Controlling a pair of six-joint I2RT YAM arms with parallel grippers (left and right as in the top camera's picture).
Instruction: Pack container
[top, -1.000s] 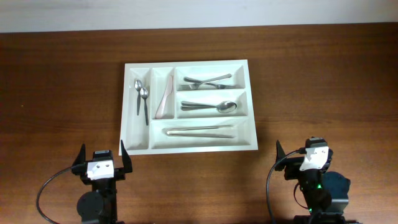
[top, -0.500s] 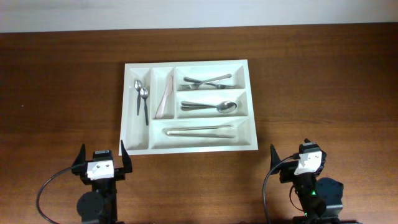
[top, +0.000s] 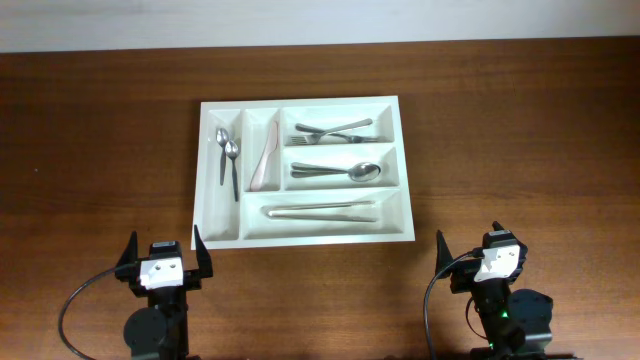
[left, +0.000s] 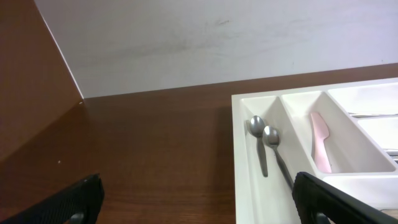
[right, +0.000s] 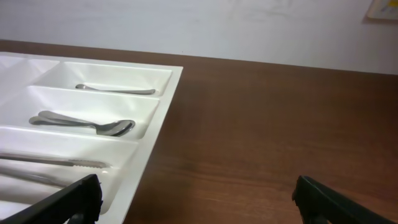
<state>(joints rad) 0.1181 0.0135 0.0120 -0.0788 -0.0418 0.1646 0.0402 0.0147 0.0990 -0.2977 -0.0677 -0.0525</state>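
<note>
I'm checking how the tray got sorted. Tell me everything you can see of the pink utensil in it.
The pink utensil looks like a knife, pale pink all over, perhaps plastic. It lies alone in the second narrow slot from the left of the white cutlery tray, lengthwise and slightly slanted, its broader end away from the robot. Only the tray touches it.

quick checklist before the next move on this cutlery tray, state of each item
1. left tool open, holding nothing: ok
2. right tool open, holding nothing: ok
3. both tools apart from the container: ok
4. two small spoons in the leftmost narrow slot: ok
5. pink knife, forks and large spoon each inside a compartment: ok
6. more utensils waiting out of view: cannot tell
</note>
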